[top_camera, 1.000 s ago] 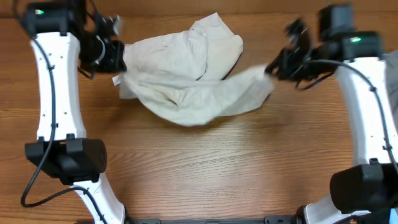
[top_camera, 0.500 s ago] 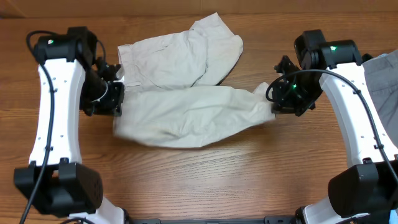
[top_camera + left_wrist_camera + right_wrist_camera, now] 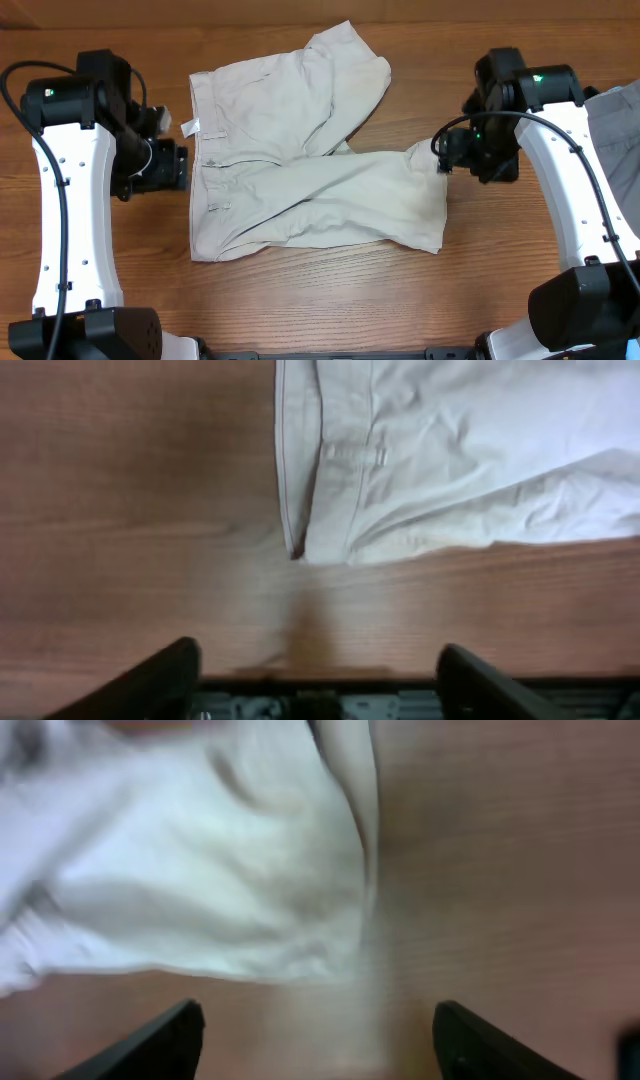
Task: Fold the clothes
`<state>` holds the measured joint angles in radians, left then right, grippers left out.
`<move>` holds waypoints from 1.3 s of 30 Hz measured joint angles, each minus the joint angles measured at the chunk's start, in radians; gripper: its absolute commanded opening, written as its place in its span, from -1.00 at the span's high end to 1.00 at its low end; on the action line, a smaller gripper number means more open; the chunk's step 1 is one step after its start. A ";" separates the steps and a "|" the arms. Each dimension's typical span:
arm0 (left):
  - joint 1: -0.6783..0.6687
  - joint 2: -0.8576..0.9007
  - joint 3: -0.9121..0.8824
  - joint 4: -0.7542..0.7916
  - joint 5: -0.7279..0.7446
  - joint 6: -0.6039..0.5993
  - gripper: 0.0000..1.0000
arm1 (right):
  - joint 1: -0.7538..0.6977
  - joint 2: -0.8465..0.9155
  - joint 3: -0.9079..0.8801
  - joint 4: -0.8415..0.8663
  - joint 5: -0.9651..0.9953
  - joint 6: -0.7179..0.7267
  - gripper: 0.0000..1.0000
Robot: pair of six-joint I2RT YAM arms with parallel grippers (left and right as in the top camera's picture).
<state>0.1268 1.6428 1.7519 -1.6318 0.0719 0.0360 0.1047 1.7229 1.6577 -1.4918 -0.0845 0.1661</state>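
Wood-grain table (image 3: 320, 300) fills the overhead view, with the cream shorts (image 3: 300, 190) lying flat on it slightly left of centre. The shorts' waistband forms a straight edge down their left side. One leg angles away to the upper right, and the other stretches out to the right and ends in a hem that slants a little. The lower edge of the shorts is fairly even. Below it a broad band of bare wood runs the whole width of the table, the largest open stretch around the shorts. A narrower bare strip lies above them.

A grey garment (image 3: 622, 120) shows at the frame edge, well to the right of the shorts and apart from them.

The left gripper (image 3: 172, 166) sits just left of the waistband with a thin gap of wood between. In the left wrist view its fingers (image 3: 150, 680) are spread wide with only table between them, and the waistband's lower corner is ahead of them, not touched.

The right gripper (image 3: 452, 152) hangs at the upper corner of the long leg's hem. From above, contact cannot be judged. The right wrist view is blurred, but its fingers (image 3: 150, 1042) stand wide apart over bare wood, holding nothing, with the cloth edge ahead.

A small white tag (image 3: 188, 127) pokes out from the waistband's upper part.
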 measured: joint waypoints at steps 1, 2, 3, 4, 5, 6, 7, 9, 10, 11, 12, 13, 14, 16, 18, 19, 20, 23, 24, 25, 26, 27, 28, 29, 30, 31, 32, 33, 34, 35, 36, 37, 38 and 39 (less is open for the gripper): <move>0.000 0.000 0.000 0.021 0.004 -0.002 -0.82 | 0.000 0.000 0.000 0.039 -0.006 0.003 -0.54; 0.000 0.000 0.000 0.036 0.006 0.000 -0.90 | 0.000 0.000 0.000 0.067 -0.013 0.006 -0.51; 0.000 0.000 0.000 0.063 0.013 -0.005 -0.92 | 0.000 0.000 -0.001 0.099 -0.019 0.007 -0.51; 0.000 0.000 0.000 0.080 0.019 -0.005 -0.88 | 0.000 0.000 -0.001 0.114 -0.022 0.010 -0.49; 0.000 0.000 -0.001 0.105 0.029 -0.007 -0.77 | 0.000 0.001 -0.001 0.129 -0.024 0.010 -0.47; 0.000 0.000 -0.001 0.127 0.041 -0.010 -0.73 | 0.000 0.002 -0.001 0.139 -0.028 0.013 -0.46; 0.000 0.000 -0.001 0.148 0.053 -0.009 -0.72 | 0.000 0.006 -0.001 0.150 -0.031 0.013 -0.47; 0.000 0.003 -0.001 0.178 0.084 -0.002 -0.79 | -0.002 0.019 -0.002 0.175 -0.030 0.015 -0.52; 0.000 0.007 -0.001 0.186 0.103 0.006 -0.86 | -0.006 0.031 -0.006 0.193 -0.027 0.017 -0.55; 0.000 0.013 -0.001 0.191 0.123 0.019 -0.91 | -0.010 0.044 -0.011 0.212 -0.021 0.018 -0.57; 0.000 0.021 -0.001 0.193 0.140 0.027 -0.93 | -0.014 0.060 -0.019 0.230 -0.015 0.016 -0.57; 0.000 0.031 -0.001 0.195 0.157 0.035 -0.94 | -0.020 0.079 -0.031 0.252 -0.013 0.016 -0.57; 0.000 0.044 -0.001 0.198 0.169 0.042 -0.94 | -0.026 0.099 -0.046 0.273 -0.013 0.013 -0.57; 0.000 0.074 -0.001 0.208 0.187 0.050 -0.92 | -0.035 0.141 -0.084 0.312 -0.027 -0.002 -0.57; 0.000 0.105 -0.001 0.214 0.196 0.052 -0.89 | -0.040 0.176 -0.119 0.356 -0.043 -0.012 -0.57; 0.000 0.123 -0.001 0.216 0.202 0.053 -0.89 | -0.040 0.191 -0.133 0.383 -0.048 -0.014 -0.55; 0.000 0.139 -0.001 0.217 0.206 0.053 -0.87 | -0.040 0.206 -0.145 0.415 -0.055 -0.015 -0.51; 0.000 0.184 -0.002 0.219 0.211 0.054 -0.83 | -0.039 0.234 -0.164 0.499 -0.084 -0.014 -0.14; 0.000 0.198 -0.002 0.219 0.213 0.054 -0.83 | -0.040 0.238 -0.167 0.526 -0.100 -0.018 0.10; 0.000 0.212 -0.002 0.219 0.214 0.056 -0.84 | -0.039 0.239 -0.169 0.554 -0.122 -0.019 0.32; 0.000 0.226 -0.002 0.219 0.214 0.057 -0.83 | -0.039 0.239 -0.170 0.578 -0.144 -0.015 0.52; 0.000 0.242 -0.002 0.219 0.215 0.059 -0.82 | -0.039 0.239 -0.170 0.610 -0.169 -0.014 0.74; 0.000 0.253 -0.003 0.220 0.216 0.061 -0.81 | -0.039 0.239 -0.170 0.629 -0.186 -0.018 0.91; 0.000 0.262 -0.003 0.220 0.217 0.062 -0.79 | -0.039 0.239 -0.170 0.642 -0.203 -0.016 0.92; 0.000 0.272 -0.005 0.220 0.217 0.065 -0.79 | -0.039 0.239 -0.170 0.648 -0.213 -0.013 0.92; 0.000 0.278 -0.007 0.220 0.217 0.068 -0.78 | -0.040 0.239 -0.171 0.655 -0.222 -0.007 0.92; 0.000 0.282 -0.008 0.219 0.217 0.068 -0.79 | -0.040 0.239 -0.171 0.663 -0.226 -0.005 0.92; 0.000 0.283 -0.010 0.219 0.217 0.069 -0.79 | -0.041 0.239 -0.171 0.670 -0.227 -0.003 0.72; 0.000 0.284 -0.010 0.219 0.217 0.069 -0.79 | -0.045 0.239 -0.171 0.672 -0.228 0.005 0.35; -0.001 0.284 -0.010 0.219 0.217 0.069 -0.79 | -0.051 0.239 -0.171 0.671 -0.227 0.010 0.15; -0.001 0.284 -0.010 0.218 0.217 0.069 -0.79 | -0.061 0.239 -0.171 0.665 -0.228 0.005 0.13; -0.001 0.284 -0.010 0.217 0.217 0.069 -0.79 | -0.073 0.239 -0.171 0.658 -0.227 0.005 0.13; -0.001 0.284 -0.011 0.215 0.217 0.069 -0.79 | -0.087 0.239 -0.171 0.650 -0.227 0.005 0.13; -0.001 0.284 -0.011 0.214 0.217 0.069 -0.79 | -0.106 0.239 -0.171 0.637 -0.230 0.006 0.13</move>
<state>0.1261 1.9266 1.7412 -1.4178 0.2893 0.1051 -0.0013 1.9621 1.4872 -0.8547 -0.3145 0.1719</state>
